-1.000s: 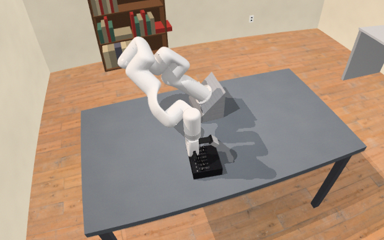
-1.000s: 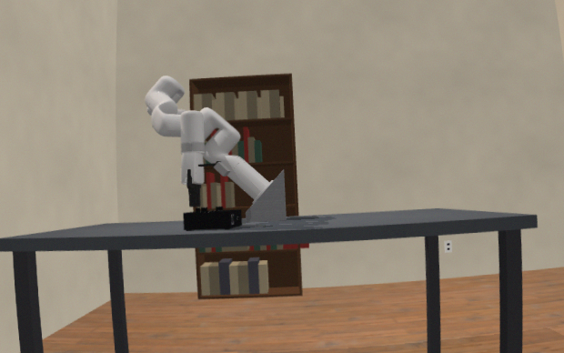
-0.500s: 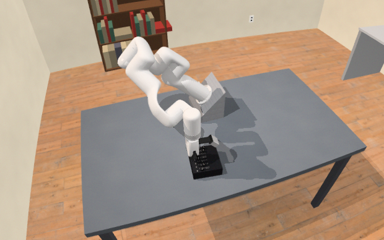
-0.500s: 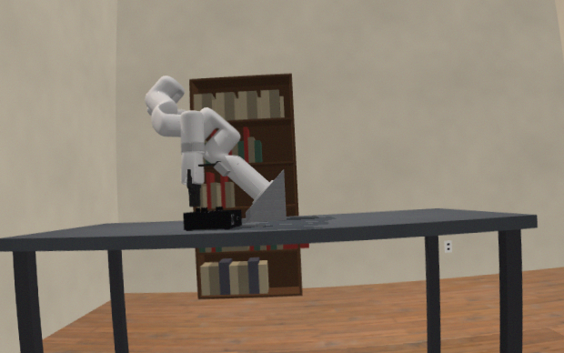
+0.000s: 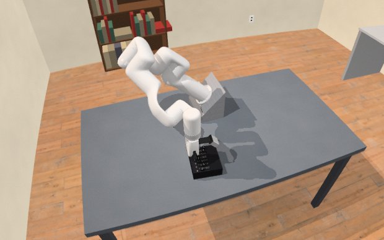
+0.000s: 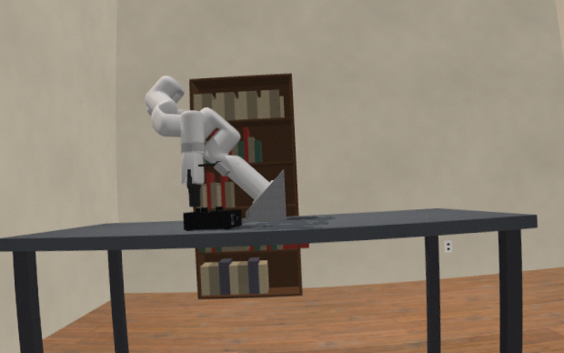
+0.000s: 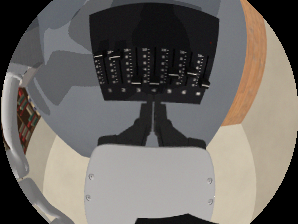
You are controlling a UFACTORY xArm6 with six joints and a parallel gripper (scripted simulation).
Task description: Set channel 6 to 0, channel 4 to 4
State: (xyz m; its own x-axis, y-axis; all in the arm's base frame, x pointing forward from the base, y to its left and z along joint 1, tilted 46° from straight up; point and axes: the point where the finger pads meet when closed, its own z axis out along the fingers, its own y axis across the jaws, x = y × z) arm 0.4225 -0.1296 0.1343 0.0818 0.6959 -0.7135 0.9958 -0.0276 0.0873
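Note:
The black lighting desk stands on its feet on the grey table; it also shows in the side view and in the wrist view. Several faders with pale cap lines sit in a row across it, at differing levels. My gripper is shut, fingers pressed together with nothing between them. Its tips hang at the near edge of the desk, in line with a middle fader whose cap is at the near end of its slot. In the overhead view the gripper points straight down at the desk's left edge.
A grey wedge-shaped block holds the arm's base at the back of the table. A bookshelf stands against the far wall. Another grey table corner is at the right.

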